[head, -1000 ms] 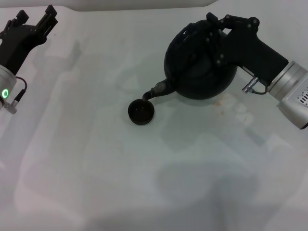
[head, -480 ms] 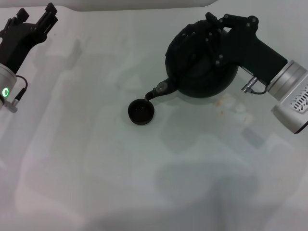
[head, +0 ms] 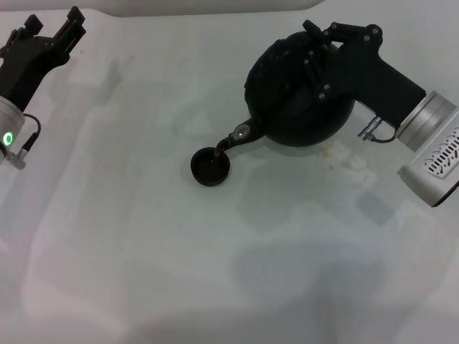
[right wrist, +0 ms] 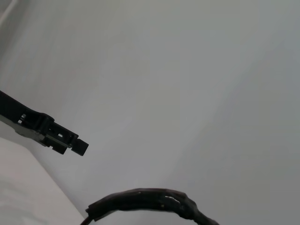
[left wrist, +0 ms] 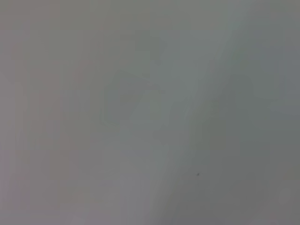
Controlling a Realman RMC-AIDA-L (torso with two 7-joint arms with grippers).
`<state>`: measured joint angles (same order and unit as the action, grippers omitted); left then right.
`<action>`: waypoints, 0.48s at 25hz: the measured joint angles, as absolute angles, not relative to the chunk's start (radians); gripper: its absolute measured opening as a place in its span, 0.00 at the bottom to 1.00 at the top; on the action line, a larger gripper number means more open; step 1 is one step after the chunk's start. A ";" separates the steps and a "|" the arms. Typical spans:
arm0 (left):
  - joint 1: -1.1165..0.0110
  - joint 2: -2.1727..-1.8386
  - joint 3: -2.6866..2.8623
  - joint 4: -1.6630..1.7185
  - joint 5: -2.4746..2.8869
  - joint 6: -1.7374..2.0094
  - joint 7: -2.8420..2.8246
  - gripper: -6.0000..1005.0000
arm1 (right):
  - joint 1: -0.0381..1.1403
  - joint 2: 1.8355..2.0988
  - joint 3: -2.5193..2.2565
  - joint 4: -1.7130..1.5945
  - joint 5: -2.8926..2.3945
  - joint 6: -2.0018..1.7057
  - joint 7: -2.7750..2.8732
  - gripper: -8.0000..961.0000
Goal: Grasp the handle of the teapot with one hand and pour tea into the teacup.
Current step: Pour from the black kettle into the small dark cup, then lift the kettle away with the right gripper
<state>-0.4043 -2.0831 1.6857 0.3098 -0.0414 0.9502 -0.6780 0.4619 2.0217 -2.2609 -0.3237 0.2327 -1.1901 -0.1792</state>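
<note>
Pale, glossy tabletop (head: 143, 236) fills the head view, with faint brownish stains just right of the pot. On it, right of centre toward the far side, the teapot (head: 287, 115) is tilted with its spout (head: 233, 137) angled down to the left, the silvery tip directly over the rim of the teacup (head: 210, 166). The teacup sits upright on the table, just left of and nearer than the pot's belly; its inside looks dark reddish, probably tea, though the view is too coarse to be sure. The handle (head: 319, 54) arches over the pot's top and is largely covered by the right gripper (head: 323, 61), which reaches in from the right and is clamped around it, so the pot hangs below and left of the gripper's body. In the right wrist view a curved black piece (right wrist: 145, 201), likely part of the handle, shows at the lower edge. The left gripper (head: 54, 32) rests at the far left, well apart from pot and cup, its fingers spread with nothing between them.
</note>
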 joint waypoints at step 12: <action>-0.399 -2.085 1.686 0.308 -0.042 0.953 -0.678 0.87 | 0.463 2.022 -2.272 -0.324 0.232 -1.188 -0.233 0.14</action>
